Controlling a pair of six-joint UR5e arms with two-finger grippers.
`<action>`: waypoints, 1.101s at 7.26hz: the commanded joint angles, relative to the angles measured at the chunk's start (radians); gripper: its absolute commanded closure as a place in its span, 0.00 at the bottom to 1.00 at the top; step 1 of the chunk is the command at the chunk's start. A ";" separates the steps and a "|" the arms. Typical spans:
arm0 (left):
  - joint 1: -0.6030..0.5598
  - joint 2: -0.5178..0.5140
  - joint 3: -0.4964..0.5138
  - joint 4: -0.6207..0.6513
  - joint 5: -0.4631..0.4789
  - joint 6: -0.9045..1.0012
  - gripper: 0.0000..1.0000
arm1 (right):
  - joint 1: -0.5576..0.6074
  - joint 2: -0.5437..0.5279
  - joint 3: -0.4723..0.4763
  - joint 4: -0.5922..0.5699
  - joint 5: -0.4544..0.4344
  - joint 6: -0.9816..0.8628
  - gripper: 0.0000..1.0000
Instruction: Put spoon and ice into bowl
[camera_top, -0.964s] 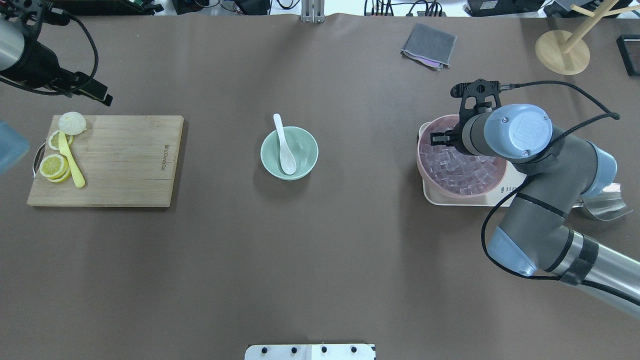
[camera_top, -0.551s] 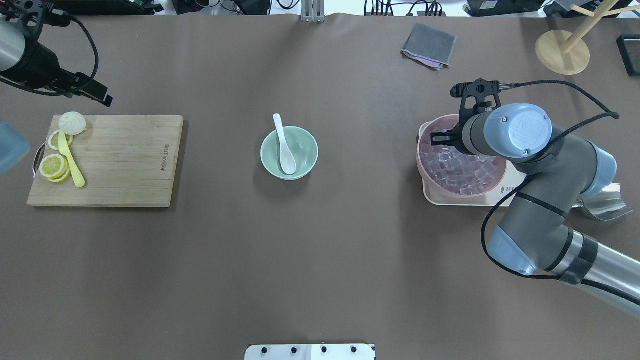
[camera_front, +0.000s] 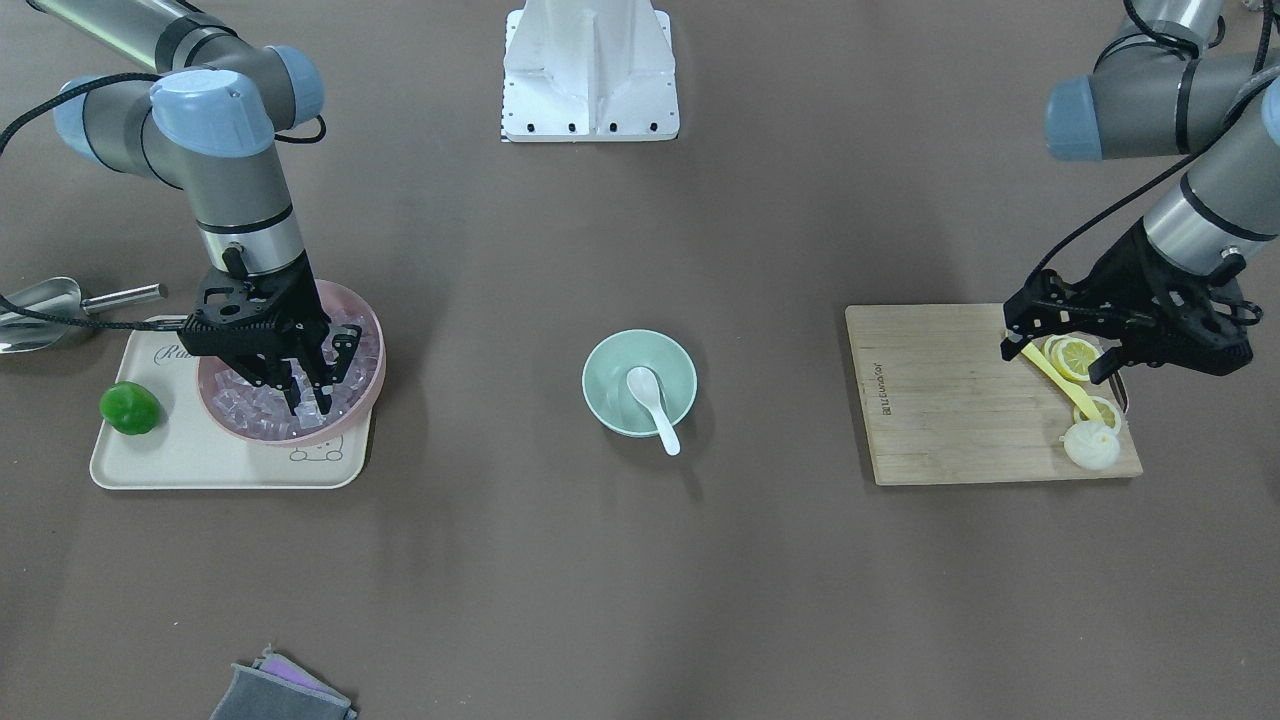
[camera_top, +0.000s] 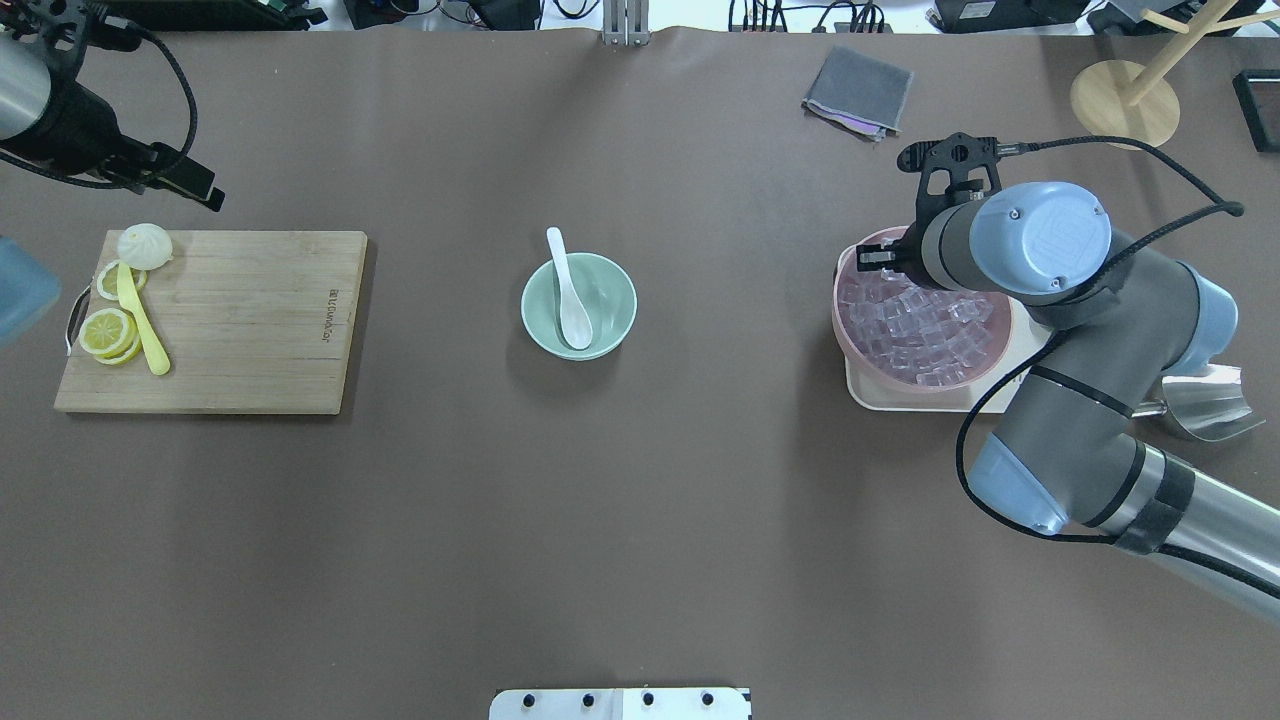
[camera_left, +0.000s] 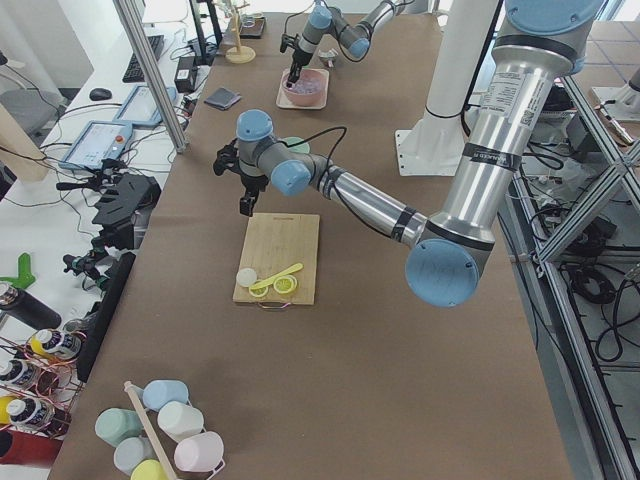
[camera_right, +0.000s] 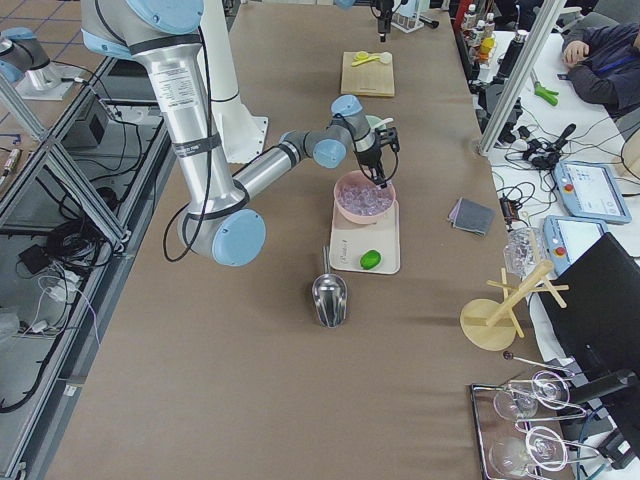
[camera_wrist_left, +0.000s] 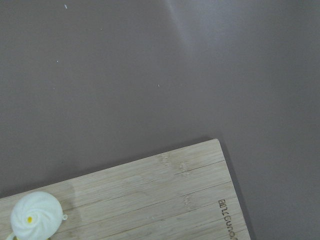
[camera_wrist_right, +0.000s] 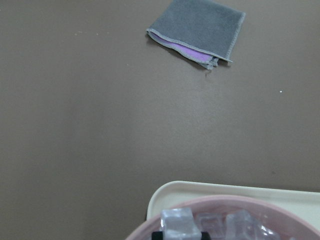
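Observation:
The white spoon (camera_top: 572, 300) lies in the mint-green bowl (camera_top: 615, 290) at the table's middle, handle over the far rim; both show in the front view, spoon (camera_front: 652, 395) and bowl (camera_front: 610, 365). Clear ice cubes (camera_top: 915, 335) fill a pink bowl (camera_top: 838, 320) on the right. My right gripper (camera_front: 310, 400) points down into that bowl at its far edge. In the right wrist view it (camera_wrist_right: 180, 234) is shut on one ice cube (camera_wrist_right: 176, 221). My left gripper (camera_front: 1058, 355) hangs open and empty over the cutting board's outer end.
The pink bowl stands on a cream tray (camera_front: 200, 465) with a green lime (camera_front: 130, 408); a metal scoop (camera_top: 1205, 405) lies beside it. The cutting board (camera_top: 240, 320) holds lemon slices (camera_top: 105, 330), a yellow knife (camera_top: 140, 325) and a bun (camera_top: 145, 245). A grey cloth (camera_top: 858, 90) lies far right.
My right arm has shifted toward the far side of the pink bowl and looks raised. The left arm, spoon and green bowl have not moved.

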 joint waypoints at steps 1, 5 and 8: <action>-0.115 -0.012 0.006 0.204 -0.002 0.280 0.02 | -0.003 0.078 0.000 -0.002 0.000 0.011 1.00; -0.373 -0.009 0.253 0.376 -0.005 0.788 0.02 | -0.082 0.203 0.000 -0.114 -0.032 0.071 1.00; -0.481 0.059 0.294 0.367 -0.002 0.906 0.02 | -0.184 0.289 -0.038 -0.151 -0.125 0.142 1.00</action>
